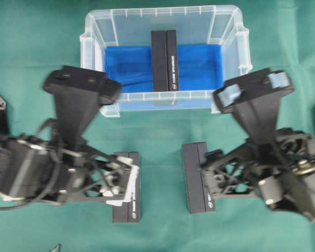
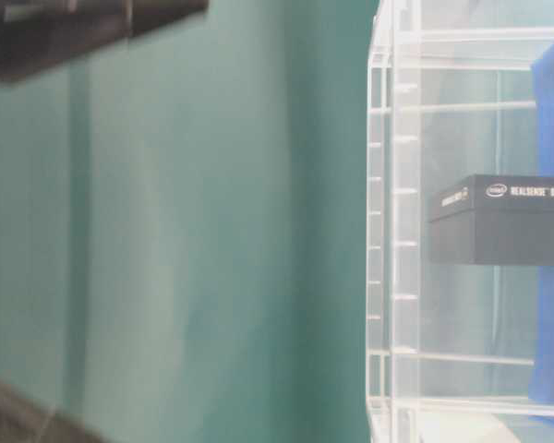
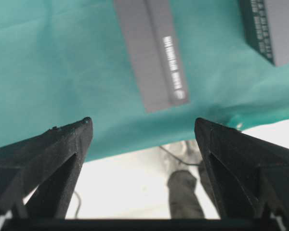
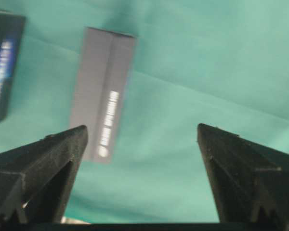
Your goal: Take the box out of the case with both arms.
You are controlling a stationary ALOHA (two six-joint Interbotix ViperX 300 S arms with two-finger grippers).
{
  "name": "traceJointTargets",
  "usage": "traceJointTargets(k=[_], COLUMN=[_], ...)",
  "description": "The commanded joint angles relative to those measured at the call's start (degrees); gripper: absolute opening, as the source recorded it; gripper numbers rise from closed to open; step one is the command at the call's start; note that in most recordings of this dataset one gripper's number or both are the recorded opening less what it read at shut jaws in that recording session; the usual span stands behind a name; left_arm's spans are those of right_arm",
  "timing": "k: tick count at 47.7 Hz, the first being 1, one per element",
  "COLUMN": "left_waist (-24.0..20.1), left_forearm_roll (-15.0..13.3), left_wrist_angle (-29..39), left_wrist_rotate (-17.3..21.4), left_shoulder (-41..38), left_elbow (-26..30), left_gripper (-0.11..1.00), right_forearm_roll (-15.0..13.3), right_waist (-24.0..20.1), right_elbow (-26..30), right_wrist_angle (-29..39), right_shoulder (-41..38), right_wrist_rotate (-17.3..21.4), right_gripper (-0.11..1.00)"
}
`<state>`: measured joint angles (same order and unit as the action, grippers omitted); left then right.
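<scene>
Case wall [image 2: 392, 231], box lettering [image 2: 540, 191] table-level and overhead

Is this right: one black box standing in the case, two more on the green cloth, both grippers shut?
Not quite. The left gripper and right gripper are both open and empty, per the wrist views. The rest holds: one box in the case, two on the cloth.
</scene>
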<state>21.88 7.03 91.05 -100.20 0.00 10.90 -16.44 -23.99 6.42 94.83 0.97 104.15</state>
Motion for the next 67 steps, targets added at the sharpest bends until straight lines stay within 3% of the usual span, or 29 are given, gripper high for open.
traceJointTargets(k=[1, 35, 67], left_waist=[0.97, 5.98, 6.06], left_forearm_roll=[0.18, -0.62, -0.62], left_wrist_angle=[0.09, 0.0, -0.18], left_wrist_rotate=[-1.93, -11.87, -12.83], left_shoulder=[4.13, 20.74, 21.53], left_elbow=[-1.93, -21.8, -22.59], left_gripper=[0.83, 0.83, 0.83], right_forearm_roll=[0.7, 1.23, 1.23], right_waist=[-0.35, -3.34, -3.34], right_elbow=[-1.58, -18.28, -18.72], right_wrist_angle=[0.44, 1.05, -0.18], right_shoulder=[3.87, 21.71, 21.36], right_wrist_rotate=[0.35, 7.21, 7.21], right_gripper=[0.92, 0.9, 0.9])
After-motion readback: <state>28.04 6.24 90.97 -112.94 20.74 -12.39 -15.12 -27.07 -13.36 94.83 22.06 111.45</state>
